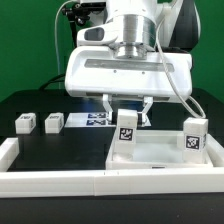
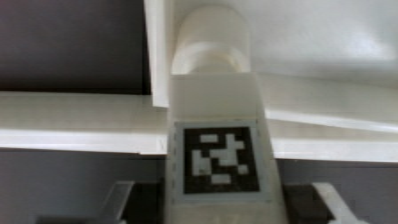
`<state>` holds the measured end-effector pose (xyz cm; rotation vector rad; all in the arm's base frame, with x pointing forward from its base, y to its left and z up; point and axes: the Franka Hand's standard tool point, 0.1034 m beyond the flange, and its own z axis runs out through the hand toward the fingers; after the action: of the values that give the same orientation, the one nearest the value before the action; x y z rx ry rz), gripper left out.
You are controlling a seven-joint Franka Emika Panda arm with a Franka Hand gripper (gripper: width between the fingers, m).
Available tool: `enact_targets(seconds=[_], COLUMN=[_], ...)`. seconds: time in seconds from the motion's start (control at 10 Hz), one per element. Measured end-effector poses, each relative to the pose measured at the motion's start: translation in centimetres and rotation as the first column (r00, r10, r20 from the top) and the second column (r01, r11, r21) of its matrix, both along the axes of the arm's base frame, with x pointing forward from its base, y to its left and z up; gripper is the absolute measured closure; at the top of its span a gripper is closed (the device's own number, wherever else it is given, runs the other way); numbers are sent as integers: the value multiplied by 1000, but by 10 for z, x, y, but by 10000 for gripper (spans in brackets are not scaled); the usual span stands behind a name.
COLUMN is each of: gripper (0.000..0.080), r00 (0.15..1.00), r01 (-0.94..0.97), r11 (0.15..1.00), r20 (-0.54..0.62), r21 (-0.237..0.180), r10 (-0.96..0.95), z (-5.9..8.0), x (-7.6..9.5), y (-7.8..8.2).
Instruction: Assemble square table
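Tabletop [image 1: 165, 152] at the exterior view's right carries one upright leg [image 1: 194, 138], judged fitted; gripper [image 1: 128, 113] clamps a second leg [image 1: 127, 135] at another corner; third leg [image 1: 24, 123] and fourth leg [image 1: 53, 123] lie loose, outstanding

One square tabletop [image 1: 160, 152] lies at the lower right of the exterior view. There are four leg blocks. Two stand upright at the lower right: the middle upright leg [image 1: 127, 131] and the right upright leg [image 1: 193, 139]. Two lie on the table [image 1: 35, 106] at the left: the outer loose block [image 1: 22, 123] and the inner loose block [image 1: 53, 123]. There is one marker board [image 1: 92, 120], one border rail [image 1: 50, 181], one arm [image 1: 135, 30] and one hand [image 1: 128, 110]. The wrist view shows one leg with one tag [image 2: 217, 158], between two dark fingers [image 2: 134, 203].
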<state>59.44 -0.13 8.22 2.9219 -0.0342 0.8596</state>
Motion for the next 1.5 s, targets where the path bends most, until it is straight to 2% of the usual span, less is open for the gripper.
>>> enact_targets(seconds=[0.1, 0.2, 0.3, 0.4, 1.1, 1.5], gripper=[360, 360, 196, 164, 150, 150], r00=[1000, 1000, 1000, 1000, 1000, 997], r01=[0, 0, 0, 0, 0, 8], r11=[1000, 1000, 1000, 1000, 1000, 999], r20=[0, 0, 0, 0, -7, -79], r21=[0, 0, 0, 0, 2, 37], r10=[0, 0, 0, 0, 0, -5], z=[0, 0, 0, 0, 0, 17], x=[0, 0, 0, 0, 0, 1], y=[0, 0, 0, 0, 0, 1])
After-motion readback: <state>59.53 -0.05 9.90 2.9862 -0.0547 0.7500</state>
